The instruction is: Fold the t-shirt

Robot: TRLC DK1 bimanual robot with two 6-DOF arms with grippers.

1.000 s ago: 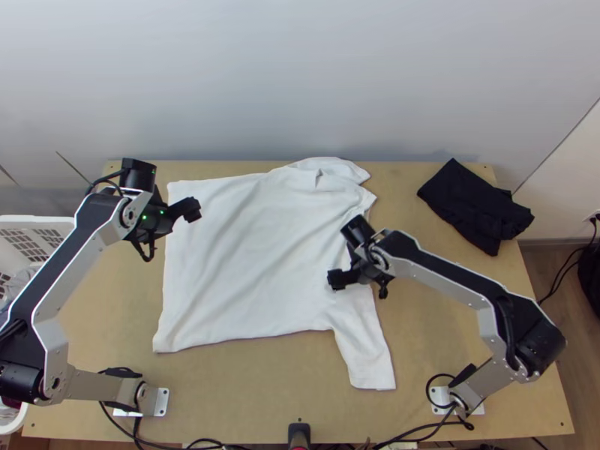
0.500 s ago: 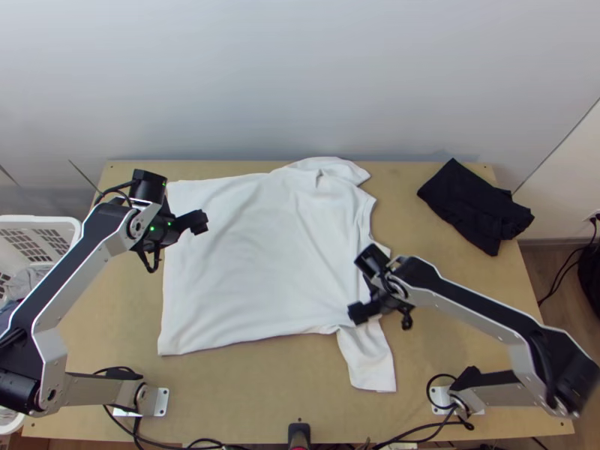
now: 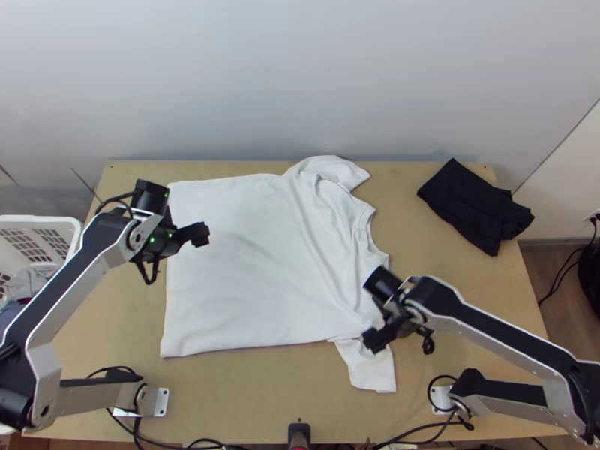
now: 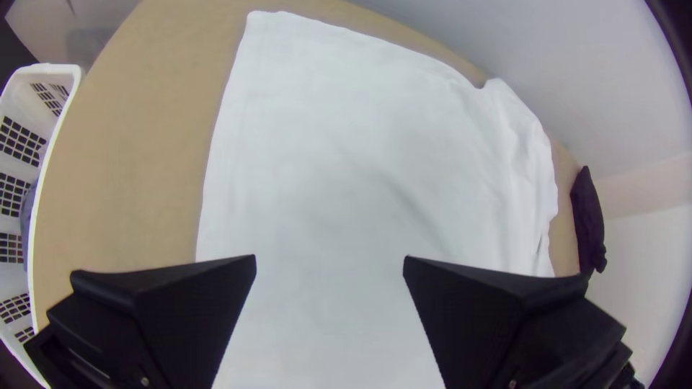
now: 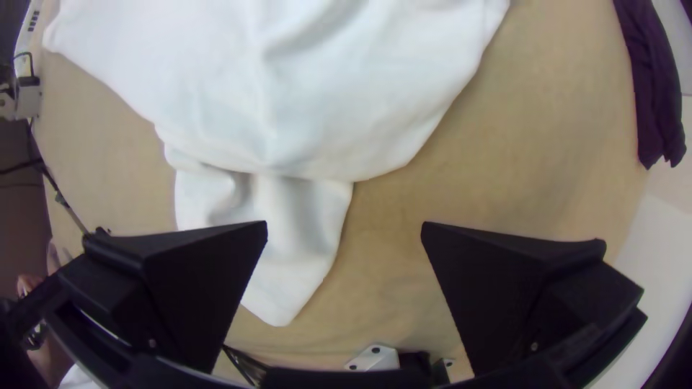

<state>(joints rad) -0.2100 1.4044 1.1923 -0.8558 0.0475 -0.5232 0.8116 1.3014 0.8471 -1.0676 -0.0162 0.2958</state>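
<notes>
The white t-shirt lies spread on the table, its hem side to the left, with folds along its right part. One sleeve is at the far side; the near sleeve sticks out from under the body. Over the shirt's left edge is my left gripper; in the left wrist view the left gripper stands open above the white cloth. My right gripper is above the near sleeve; in the right wrist view the right gripper is open, the sleeve partly behind one finger.
A folded black cloth lies at the table's back right. At the left stands a white basket with clothes in it. Bare table runs along the near side. Cables lie at the near edge.
My right gripper has moved nearer and slightly right; the shirt's right part has shifted nearer, covering more of the near sleeve. The left gripper has moved slightly nearer and right.
</notes>
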